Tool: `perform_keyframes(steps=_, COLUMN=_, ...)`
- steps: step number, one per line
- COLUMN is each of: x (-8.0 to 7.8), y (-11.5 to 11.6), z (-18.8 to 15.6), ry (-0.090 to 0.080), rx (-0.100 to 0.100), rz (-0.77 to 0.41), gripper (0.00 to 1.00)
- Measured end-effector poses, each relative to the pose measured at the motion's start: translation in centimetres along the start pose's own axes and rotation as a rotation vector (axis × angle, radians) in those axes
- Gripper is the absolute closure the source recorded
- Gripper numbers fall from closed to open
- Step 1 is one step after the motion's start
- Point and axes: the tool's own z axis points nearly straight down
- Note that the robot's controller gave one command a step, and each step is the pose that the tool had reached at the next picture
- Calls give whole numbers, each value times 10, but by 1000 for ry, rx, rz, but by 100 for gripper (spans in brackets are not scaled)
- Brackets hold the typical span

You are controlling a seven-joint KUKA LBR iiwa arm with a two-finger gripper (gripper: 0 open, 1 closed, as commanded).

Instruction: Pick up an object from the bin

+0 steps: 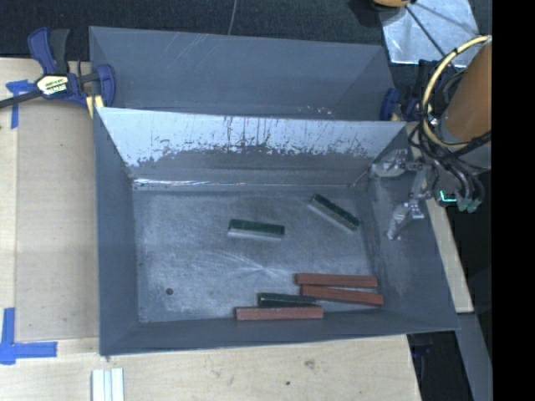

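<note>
Grey bin point(117, 224), brown bars point(336, 281), dark bars point(257, 229), hand point(399, 197) at right side

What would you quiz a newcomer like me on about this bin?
1. True or false: the hand hangs over the left wall of the bin.
2. The dark green bar nearest the hand lies: A) at the far right of the floor; B) in the near left corner; C) outside the bin.
3. How many reddish-brown bars are there?
Key: 1 false, it is at the right wall; 2 A; 3 three, all near the front right.
</note>
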Motion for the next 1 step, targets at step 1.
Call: perform_keyframes(steps=1, x=-2, y=1, z=-5, ry=-8, rx=1, rz=-3, gripper=0)
